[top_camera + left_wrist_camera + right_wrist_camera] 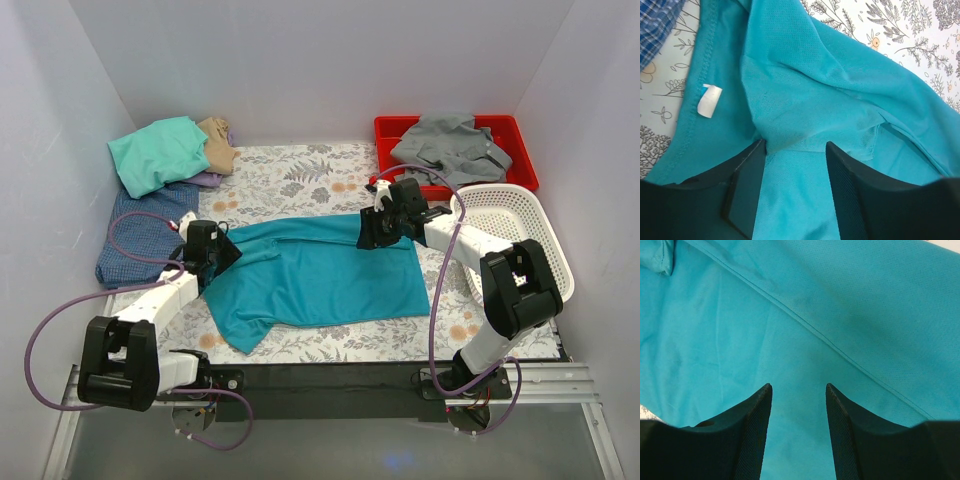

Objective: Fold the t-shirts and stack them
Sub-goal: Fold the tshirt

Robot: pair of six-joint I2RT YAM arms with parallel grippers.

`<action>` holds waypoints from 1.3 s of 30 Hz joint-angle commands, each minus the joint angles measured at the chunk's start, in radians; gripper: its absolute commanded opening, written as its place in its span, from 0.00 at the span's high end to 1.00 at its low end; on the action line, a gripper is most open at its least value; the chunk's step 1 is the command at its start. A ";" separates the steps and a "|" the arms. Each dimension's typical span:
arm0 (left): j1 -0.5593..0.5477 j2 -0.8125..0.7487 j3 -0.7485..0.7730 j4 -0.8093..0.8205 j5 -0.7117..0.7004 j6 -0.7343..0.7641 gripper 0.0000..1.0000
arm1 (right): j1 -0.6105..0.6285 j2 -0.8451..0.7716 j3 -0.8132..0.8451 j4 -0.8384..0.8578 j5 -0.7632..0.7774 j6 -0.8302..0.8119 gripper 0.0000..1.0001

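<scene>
A deep-teal t-shirt [320,270] lies partly folded across the middle of the floral table. My left gripper [222,252] is open over its left end near the collar; in the left wrist view the gripper [795,145] straddles teal cloth beside a white label [709,100]. My right gripper [372,232] is open over the shirt's upper right edge; in the right wrist view the gripper [799,386] hovers over flat teal cloth with a seam [840,347]. Mint green [158,152], tan [217,140] and blue-checked [135,235] shirts lie at the back left. A grey shirt [447,145] lies in the tray.
A red plastic tray [522,150] stands at the back right. A white mesh basket [525,235] stands at the right, close to my right arm. White walls close in the table on three sides. A black rail runs along the near edge.
</scene>
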 commanded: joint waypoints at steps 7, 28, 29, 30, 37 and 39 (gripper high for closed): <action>-0.076 0.006 -0.048 0.105 -0.096 -0.026 0.52 | 0.004 0.014 0.003 0.018 -0.022 -0.026 0.46; -0.080 0.015 0.319 -0.332 -0.091 0.058 1.00 | 0.004 0.022 -0.020 0.021 -0.014 -0.024 0.47; -0.080 0.014 0.323 -0.343 -0.077 0.060 1.00 | 0.004 0.023 -0.020 0.020 -0.014 -0.022 0.47; -0.080 0.014 0.328 -0.360 -0.067 0.058 1.00 | 0.004 0.023 -0.020 0.021 -0.014 -0.022 0.47; -0.080 -0.001 0.325 -0.490 -0.021 0.023 1.00 | 0.004 0.020 -0.025 0.021 -0.016 -0.022 0.47; -0.080 -0.011 0.316 -0.510 -0.017 0.015 1.00 | 0.004 0.020 -0.026 0.021 -0.016 -0.019 0.47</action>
